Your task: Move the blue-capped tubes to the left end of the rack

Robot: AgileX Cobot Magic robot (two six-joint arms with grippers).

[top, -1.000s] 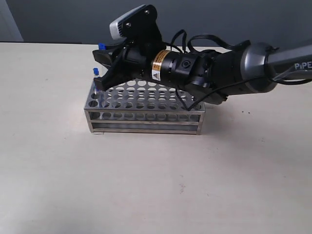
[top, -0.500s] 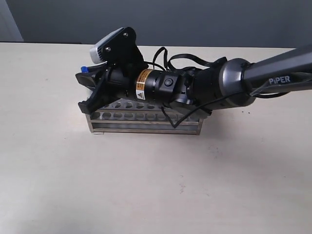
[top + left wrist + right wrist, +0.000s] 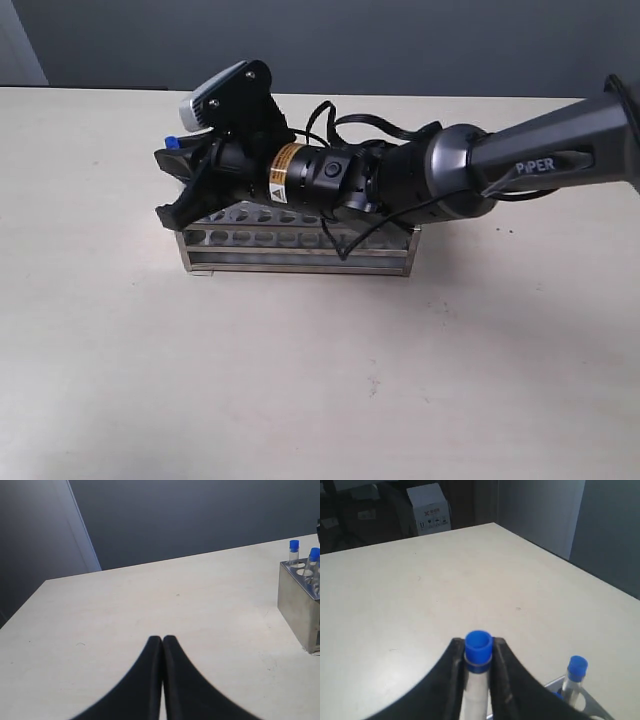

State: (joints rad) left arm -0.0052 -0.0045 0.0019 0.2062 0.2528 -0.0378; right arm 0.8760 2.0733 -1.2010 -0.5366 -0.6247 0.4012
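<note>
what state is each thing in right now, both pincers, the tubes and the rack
left black pincer: shut, empty, over the beige table
right black pincer: shut on held blue-capped clear tube
held blue-capped clear tube: upright, gripped just below its cap
two racked blue-capped clear tubes: standing in holes at the rack's end
shiny steel rack: upright on the table

Rack (image 3: 300, 251) on table (image 3: 300, 380), one tube (image 3: 478, 651) between fingers (image 3: 451, 680) over its left end.

The worktop (image 3: 300, 380) is evenly, softly lit; shadows are kept faint. Close wrist-view fingers (image 3: 145, 680) are rendered dark and blurred.
</note>
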